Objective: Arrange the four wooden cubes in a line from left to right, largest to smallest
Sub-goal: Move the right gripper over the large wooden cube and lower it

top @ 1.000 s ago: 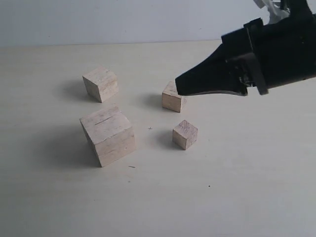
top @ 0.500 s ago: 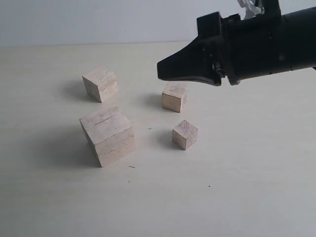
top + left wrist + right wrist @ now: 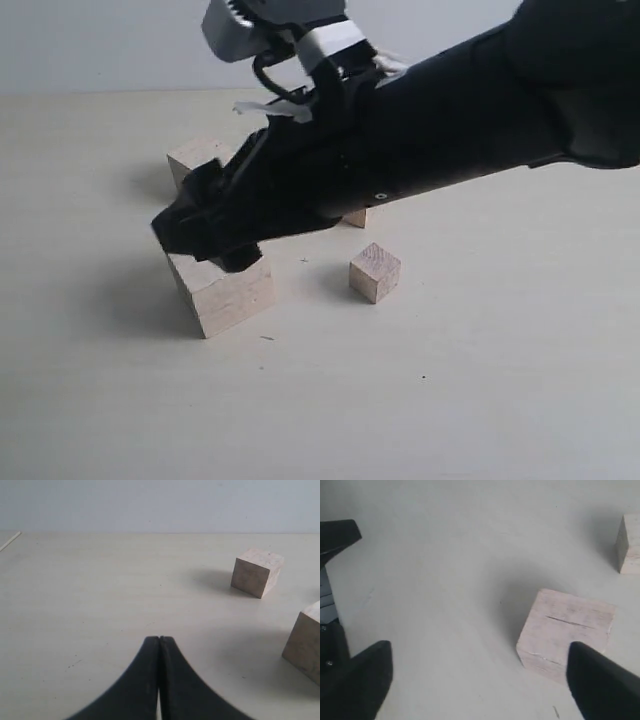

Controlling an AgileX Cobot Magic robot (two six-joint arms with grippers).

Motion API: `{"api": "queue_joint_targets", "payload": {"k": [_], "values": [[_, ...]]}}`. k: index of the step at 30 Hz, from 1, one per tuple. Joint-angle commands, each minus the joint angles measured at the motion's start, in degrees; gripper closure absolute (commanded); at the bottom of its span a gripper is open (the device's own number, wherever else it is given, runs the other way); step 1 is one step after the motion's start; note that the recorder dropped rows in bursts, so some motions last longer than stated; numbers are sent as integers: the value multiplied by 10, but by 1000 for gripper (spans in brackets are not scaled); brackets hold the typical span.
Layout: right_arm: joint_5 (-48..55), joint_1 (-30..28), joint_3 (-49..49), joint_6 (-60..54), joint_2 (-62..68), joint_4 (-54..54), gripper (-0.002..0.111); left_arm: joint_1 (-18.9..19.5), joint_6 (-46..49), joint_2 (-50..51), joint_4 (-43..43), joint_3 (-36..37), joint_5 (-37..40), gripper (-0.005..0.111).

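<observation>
Right gripper [image 3: 205, 238] had crossed to the largest cube [image 3: 228, 290], jaws spread; off-centre closing could skew it.

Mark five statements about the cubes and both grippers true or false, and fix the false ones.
1. The right gripper is open, close to the largest cube. True.
2. The left gripper is open. False: it is shut, with nothing in it.
3. The largest cube has a dark crack on its top face. True.
4. The smallest cube is held in a gripper. False: it sits free on the table, apart from both grippers.
5. The smallest cube is stacked on the largest cube. False: the two stand apart on the table.
</observation>
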Motion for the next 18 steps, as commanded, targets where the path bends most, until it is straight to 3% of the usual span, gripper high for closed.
{"api": "queue_joint_targets", "payload": {"k": [1,9,18], "values": [[-44,1,-11,-9,49,-6,4,1,2,-3,2,2,-5,107],[-67,1,-124,45,153,-29,4,1,2,-3,2,2,-6,107],[-19,1,-190,392,218,-365,7,1,2,-3,2,2,-6,107]]}}
